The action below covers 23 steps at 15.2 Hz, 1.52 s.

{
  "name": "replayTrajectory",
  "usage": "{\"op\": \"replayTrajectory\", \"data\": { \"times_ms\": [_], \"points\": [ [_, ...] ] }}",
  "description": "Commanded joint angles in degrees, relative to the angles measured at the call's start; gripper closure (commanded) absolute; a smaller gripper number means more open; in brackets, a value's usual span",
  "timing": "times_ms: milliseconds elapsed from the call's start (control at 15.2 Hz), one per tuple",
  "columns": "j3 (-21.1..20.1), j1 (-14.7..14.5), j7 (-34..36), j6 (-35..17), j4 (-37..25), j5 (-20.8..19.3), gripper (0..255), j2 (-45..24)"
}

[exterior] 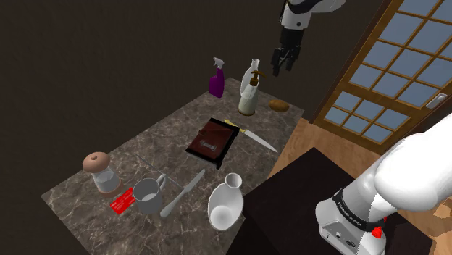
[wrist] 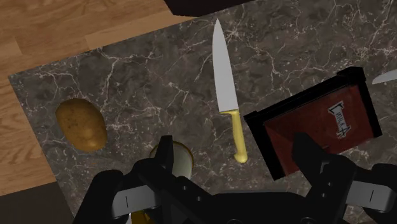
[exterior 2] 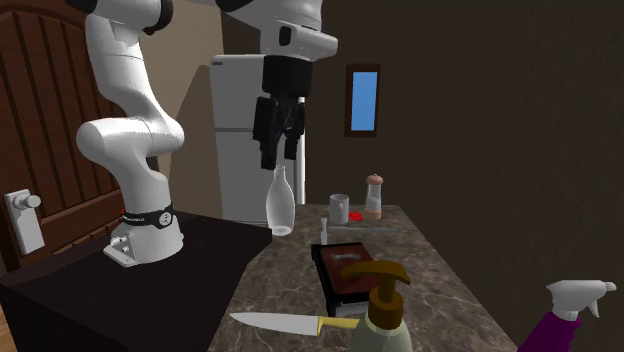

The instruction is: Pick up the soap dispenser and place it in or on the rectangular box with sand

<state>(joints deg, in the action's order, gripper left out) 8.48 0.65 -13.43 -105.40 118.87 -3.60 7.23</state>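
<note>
The gripper is seen hanging in the air above the far end of the marble table, with its two fingers spread wide and nothing clasped between them. The soap dispenser, pale-bodied with a brown pump, stands upright on the table near that far edge, below the gripper and to its left in the shoulder view, well apart from the fingers. In the wrist view a pale rounded shape, probably the dispenser, is seen just beside one finger, off the middle of the gap. The rectangular box, dark-walled with a reddish-brown filling, lies nearer the table's middle, with a yellow-handled knife between it and a potato.
</note>
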Motion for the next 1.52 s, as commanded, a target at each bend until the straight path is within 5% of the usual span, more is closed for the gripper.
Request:
{"op": "replayTrajectory", "data": {
  "times_ms": [0,528,1056,1452],
  "points": [
    [0.43,0.21,-0.62,-1.42,-3.25,0.49,0,-4.37],
    [1.45,1.93,-3.29,-3.72,-19.52,3.34,0,-22.02],
    [1.22,5.03,-5.00,-0.54,-42.73,6.24,0,-41.18],
    [1.12,5.05,-5.10,-4.75,-39.26,6.36,0,-41.93]
  ]
}}
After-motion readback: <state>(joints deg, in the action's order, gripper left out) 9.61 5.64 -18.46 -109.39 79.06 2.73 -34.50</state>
